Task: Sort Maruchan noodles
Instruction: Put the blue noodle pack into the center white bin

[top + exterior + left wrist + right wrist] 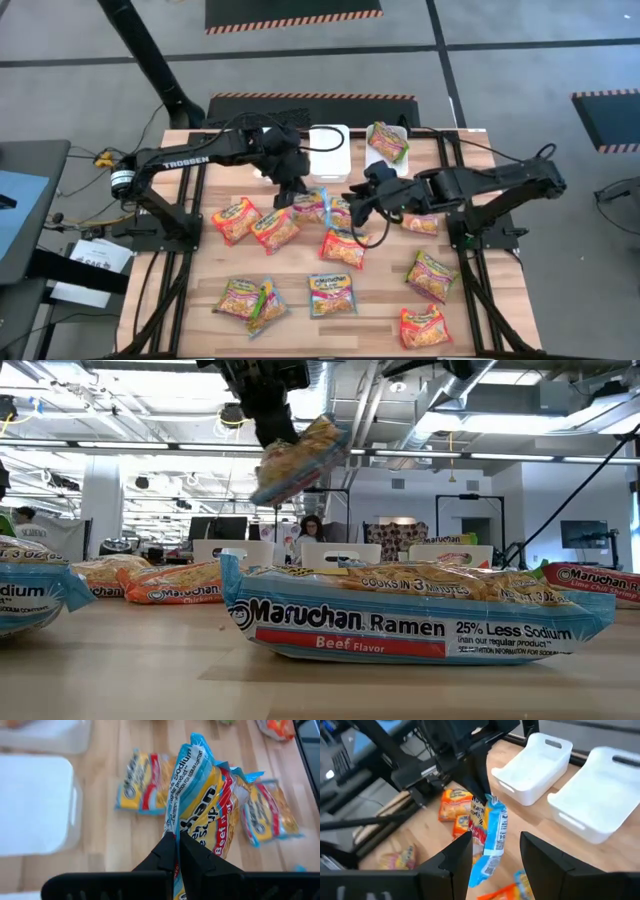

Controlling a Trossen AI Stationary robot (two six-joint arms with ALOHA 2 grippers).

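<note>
Blue Beef-flavor Maruchan packet: pinched at one edge in the left gripper, hanging above the tabletop for carrying. Right gripper: jaws apart, empty, near. Other packets: scattered, unsorted.

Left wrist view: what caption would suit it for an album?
Left gripper pinches a blue beef ramen packet above the table.

packet: "Maruchan Ramen", "Beef Flavor", "25% Less Sodium" | left arm: "TROSSEN"
</note>
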